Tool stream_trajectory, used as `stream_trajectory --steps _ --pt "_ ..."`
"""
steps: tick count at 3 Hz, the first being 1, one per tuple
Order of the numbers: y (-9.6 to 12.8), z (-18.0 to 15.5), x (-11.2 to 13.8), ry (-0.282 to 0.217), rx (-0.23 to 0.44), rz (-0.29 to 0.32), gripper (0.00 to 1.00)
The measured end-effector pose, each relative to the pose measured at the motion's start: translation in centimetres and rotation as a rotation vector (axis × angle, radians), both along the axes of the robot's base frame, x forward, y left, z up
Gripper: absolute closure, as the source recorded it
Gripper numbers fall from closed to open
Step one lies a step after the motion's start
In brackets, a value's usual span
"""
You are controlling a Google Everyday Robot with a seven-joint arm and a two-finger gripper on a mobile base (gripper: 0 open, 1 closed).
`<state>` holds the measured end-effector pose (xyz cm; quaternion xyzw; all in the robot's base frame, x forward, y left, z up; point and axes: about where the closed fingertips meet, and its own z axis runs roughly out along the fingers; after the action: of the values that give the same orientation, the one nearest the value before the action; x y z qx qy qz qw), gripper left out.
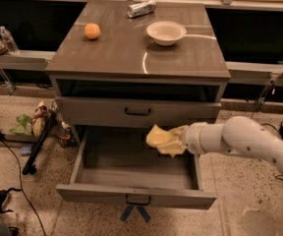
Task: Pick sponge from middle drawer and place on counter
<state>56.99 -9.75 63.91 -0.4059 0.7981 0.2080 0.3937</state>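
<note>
While the end effector is clamped on the sponge, the open middle drawer is located directly beneath it, and the table is located above it.

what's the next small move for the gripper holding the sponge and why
Probably raise the gripper: it holds the sponge above the open middle drawer but well below the counter, so it needs height before moving over the top.

I work in a lab-like test room: speckled floor, loose cables, a black stand, one lone cabinet; my gripper clasps the sponge over its open drawer.
</note>
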Motion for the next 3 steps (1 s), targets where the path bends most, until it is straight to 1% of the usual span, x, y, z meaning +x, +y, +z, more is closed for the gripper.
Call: stream_trajectory --steps 1,2,3 --pt "-2.0 7.9 -0.7 -0.073 -0.048 -0.008 1.0" --pt "-2.3 13.4 -0.2 -0.085 -0.076 0.024 1.0" --pt "-2.3 19.9 1.4 -0.129 -0.14 0.094 1.0"
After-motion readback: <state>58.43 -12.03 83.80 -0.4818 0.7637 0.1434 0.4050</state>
